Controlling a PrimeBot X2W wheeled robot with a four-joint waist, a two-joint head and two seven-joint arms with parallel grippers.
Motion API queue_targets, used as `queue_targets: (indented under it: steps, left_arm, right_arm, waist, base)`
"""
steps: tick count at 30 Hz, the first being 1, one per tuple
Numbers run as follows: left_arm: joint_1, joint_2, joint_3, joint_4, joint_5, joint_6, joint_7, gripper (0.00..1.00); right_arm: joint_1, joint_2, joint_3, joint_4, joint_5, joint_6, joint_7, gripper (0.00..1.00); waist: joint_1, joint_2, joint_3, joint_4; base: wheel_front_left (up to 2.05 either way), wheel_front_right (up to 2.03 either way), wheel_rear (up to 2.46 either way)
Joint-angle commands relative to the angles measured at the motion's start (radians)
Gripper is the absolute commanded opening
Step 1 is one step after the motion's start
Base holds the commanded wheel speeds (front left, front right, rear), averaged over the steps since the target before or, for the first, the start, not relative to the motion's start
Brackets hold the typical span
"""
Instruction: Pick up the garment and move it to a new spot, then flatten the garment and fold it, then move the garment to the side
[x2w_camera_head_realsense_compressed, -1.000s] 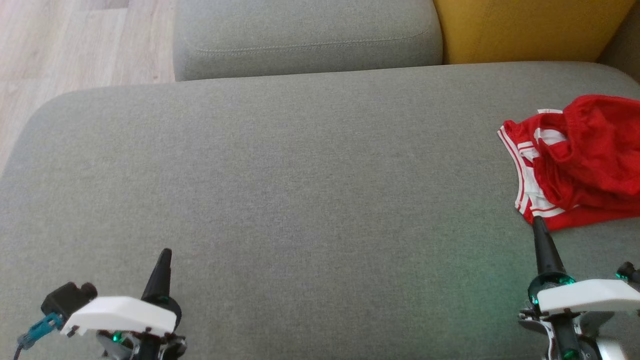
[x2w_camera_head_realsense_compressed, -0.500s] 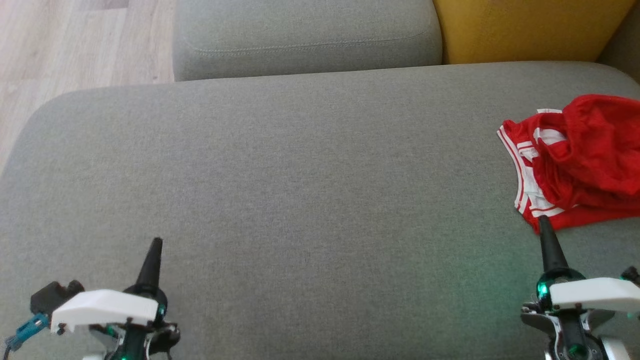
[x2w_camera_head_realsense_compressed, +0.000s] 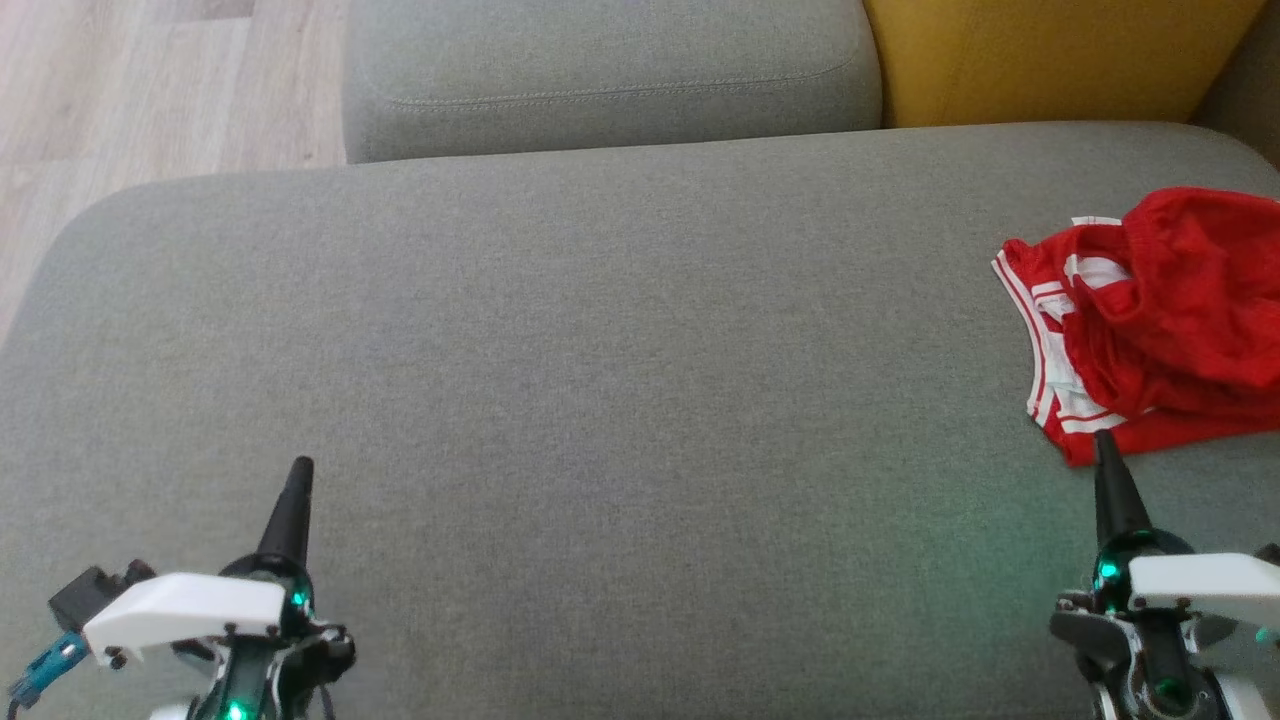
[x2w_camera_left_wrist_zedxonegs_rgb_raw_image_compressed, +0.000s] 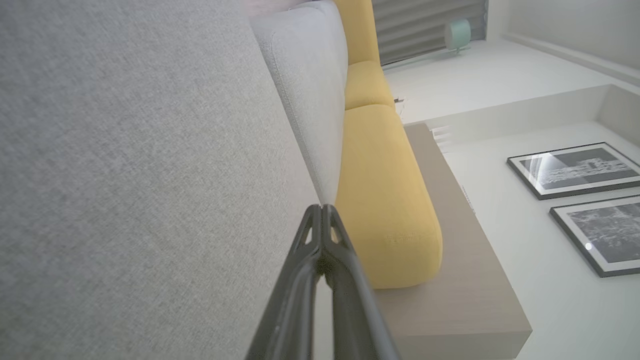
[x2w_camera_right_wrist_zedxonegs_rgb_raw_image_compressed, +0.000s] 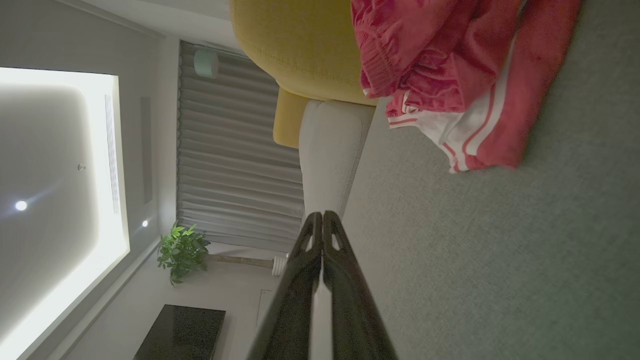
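Head view: left gripper (x2w_camera_head_realsense_compressed: 300, 466), fingers pressed together, empty, shifted leftward. Right gripper (x2w_camera_head_realsense_compressed: 1103, 438), likewise closed, edged rightward; garment (x2w_camera_head_realsense_compressed: 1170, 320) crumpled just beyond its tip, unmoved.
Left wrist view: bare seat cushion (x2w_camera_left_wrist_zedxonegs_rgb_raw_image_compressed: 125, 150) left of tip.
Right wrist view: garment ahead-right, apart from tip.
Pick-up not begun.

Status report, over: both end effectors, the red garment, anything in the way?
Left end effector shut, empty, over grey cushion. Right end effector shut, empty, tip beside red garment. Garment crumpled, at cushion's right side. No obstacle seen.

Soft even daylight, dim right-wrist view
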Motion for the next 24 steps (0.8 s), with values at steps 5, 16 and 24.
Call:
queue_targets:
  steps: [5, 16, 24]
  left_arm:
    - [-0.068, 0.001, 0.064, -0.016, -0.078, -0.027, 0.016, 0.00]
    - [-0.088, -0.015, 0.105, 0.000, -0.199, -0.060, 0.039, 0.00]
    - [-0.095, -0.022, 0.122, 0.007, -0.242, -0.072, 0.049, 0.00]
  right_arm:
    - [-0.074, -0.022, 0.009, -0.012, 0.087, 0.007, 0.005, 0.00]
    - [-0.096, -0.022, -0.003, 0.019, 0.216, 0.007, 0.010, 0.00]
    - [-0.104, -0.020, -0.008, 0.030, 0.262, 0.008, 0.013, 0.00]
  waist:
    - [0.0000, 0.0000, 0.000, -0.001]
    - [0.0000, 0.0000, 0.000, -0.002]
    - [0.0000, 0.0000, 0.000, -0.003]
  base:
    - [0.00, 0.00, 0.00]
    - [0.00, 0.00, 0.00]
    - [0.00, 0.00, 0.00]
